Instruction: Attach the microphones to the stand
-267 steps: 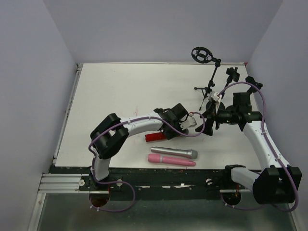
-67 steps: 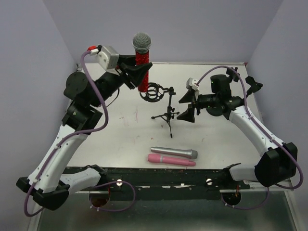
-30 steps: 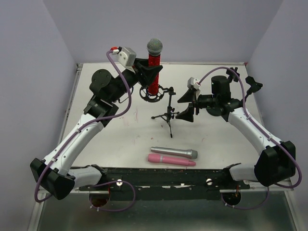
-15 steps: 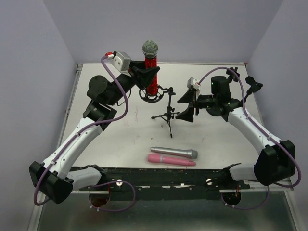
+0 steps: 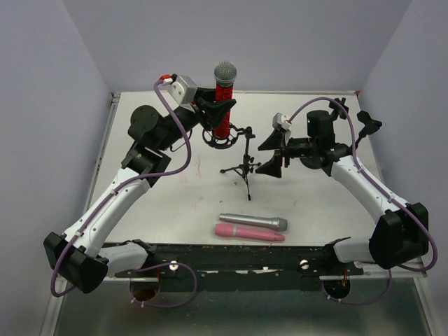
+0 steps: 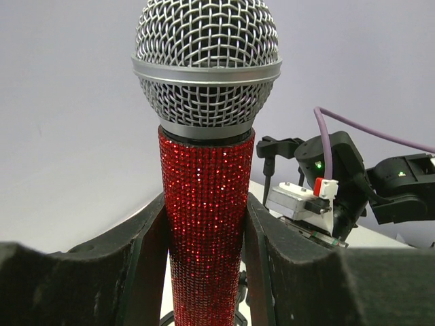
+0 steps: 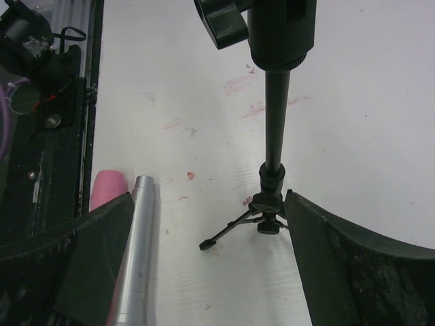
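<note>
White table, open surface left and back. Tripod stand mid-table; right hand spread wide just right of its pole, not touching. Left hand clenched on upright red microphone, foot at ring mount. Silver-grey microphone and pink microphone lie side by side near the front edge.

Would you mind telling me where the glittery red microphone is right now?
In the top view, the red microphone stands upright toward the far side of the table, clamped in the left pincer, its lower end at the stand's ring mount.
</note>
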